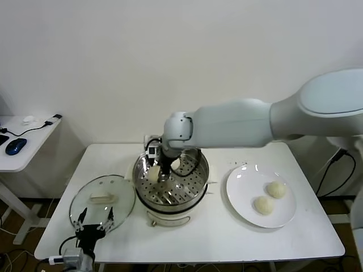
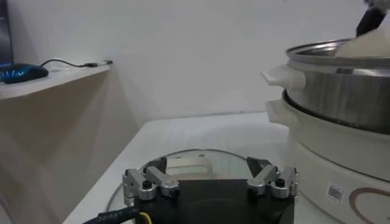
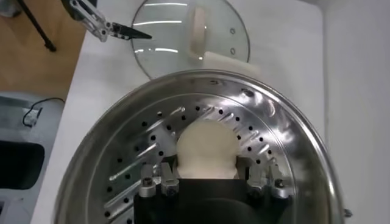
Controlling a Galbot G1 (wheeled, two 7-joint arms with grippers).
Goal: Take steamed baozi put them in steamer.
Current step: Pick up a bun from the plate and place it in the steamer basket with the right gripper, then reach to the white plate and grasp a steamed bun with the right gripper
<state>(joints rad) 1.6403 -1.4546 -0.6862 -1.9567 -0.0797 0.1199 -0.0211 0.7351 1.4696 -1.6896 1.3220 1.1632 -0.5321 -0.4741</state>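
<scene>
The steamer (image 1: 195, 192) stands mid-table, a shiny steel pot with a perforated floor (image 3: 140, 146) on a white base. My right gripper (image 1: 159, 170) reaches down into its left part and is shut on one cream-white baozi (image 3: 204, 146), held just above the tray floor. That baozi also shows in the head view (image 1: 153, 173) and above the rim in the left wrist view (image 2: 373, 44). A pale shape (image 1: 176, 165) beside the gripper may be another bun. Two baozi (image 1: 277, 189) (image 1: 263, 205) lie on the white plate (image 1: 244, 181). My left gripper (image 1: 95, 218) is parked open at the lid's near edge.
The round glass lid (image 1: 116, 195) with a white handle lies flat left of the steamer; it also shows in the left wrist view (image 2: 183, 163). A white side table with a blue mouse (image 1: 16, 145) and cables stands at far left. The table's front edge is close to the left gripper.
</scene>
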